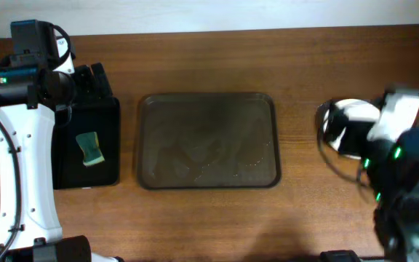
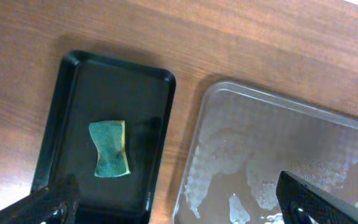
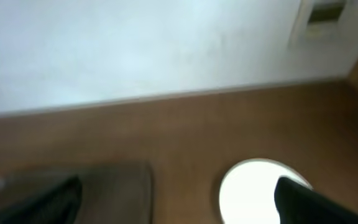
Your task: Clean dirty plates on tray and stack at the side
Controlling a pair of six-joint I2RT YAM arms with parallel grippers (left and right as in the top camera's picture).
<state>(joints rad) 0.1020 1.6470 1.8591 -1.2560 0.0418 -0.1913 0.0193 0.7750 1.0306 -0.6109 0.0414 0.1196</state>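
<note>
The large brown translucent tray (image 1: 208,171) lies mid-table with no plates on it, only pale wet smears; it also shows in the left wrist view (image 2: 278,149) and as a blurred corner in the right wrist view (image 3: 114,186). White plates (image 1: 349,115) sit on the table to its right, partly hidden by my right arm; I cannot tell how many. One bright white plate (image 3: 250,193) shows in the right wrist view. My right gripper (image 3: 176,202) is open and empty above the table, to the right of the brown tray. My left gripper (image 2: 179,211) is open and empty, above the black tray's far end (image 1: 93,78).
A narrow black tray (image 1: 111,116) stands left of the brown tray and holds a green and yellow sponge (image 1: 90,148), also seen in the left wrist view (image 2: 110,148). A pale wall runs behind the table's far edge.
</note>
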